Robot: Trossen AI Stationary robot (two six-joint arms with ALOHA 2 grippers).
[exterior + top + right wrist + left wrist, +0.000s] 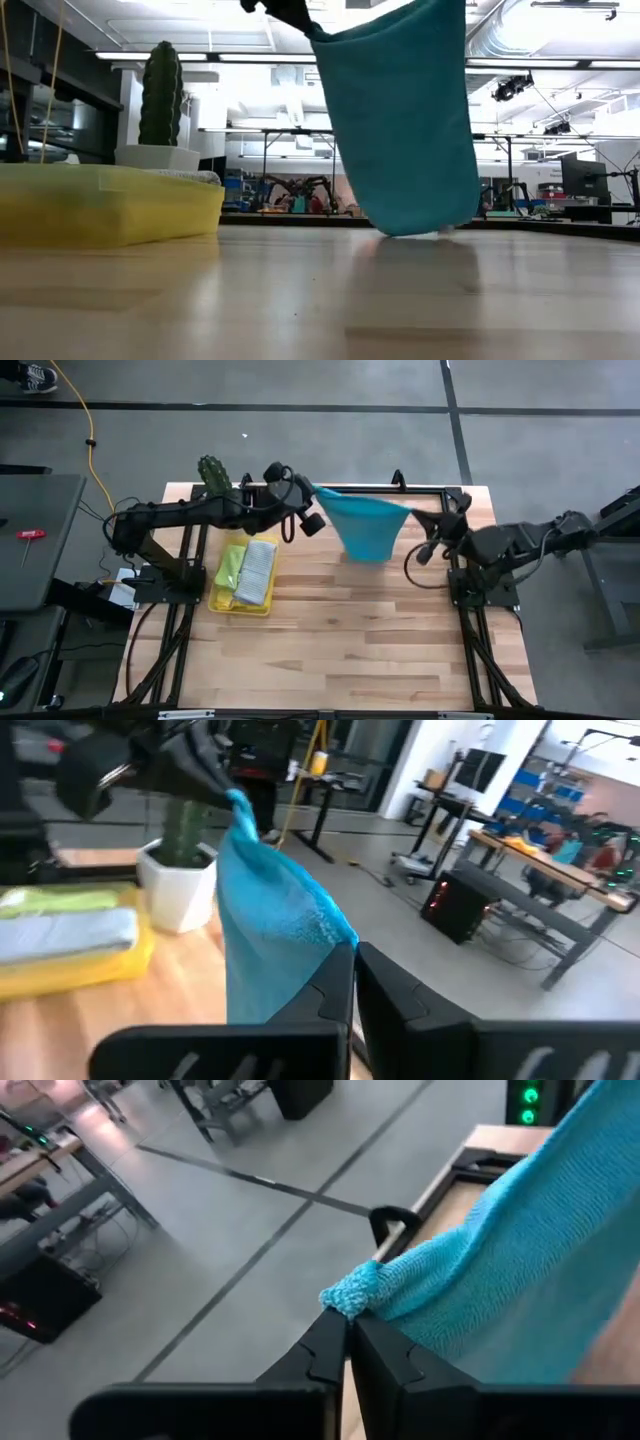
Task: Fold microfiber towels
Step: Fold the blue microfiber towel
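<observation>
A light blue microfiber towel hangs in the air over the table's far middle, stretched between my two grippers. My left gripper is shut on its left top corner. My right gripper is shut on its right top corner. In the low view the towel hangs like a pouch, its bottom edge just at the tabletop. A lime green towel and a grey towel lie folded in the yellow tray. My left gripper pinches the towel's corner between its two fingertips; a small tuft sticks out past them. The towel hangs from that corner, its top edge drawn toward the other gripper. My right gripper pinches the opposite top corner between its two fingertips. The towel hangs below, lifted off the table.
The yellow tray stands at the table's left. A potted cactus stands at the far left corner. Bare wood lies toward the near edge.
</observation>
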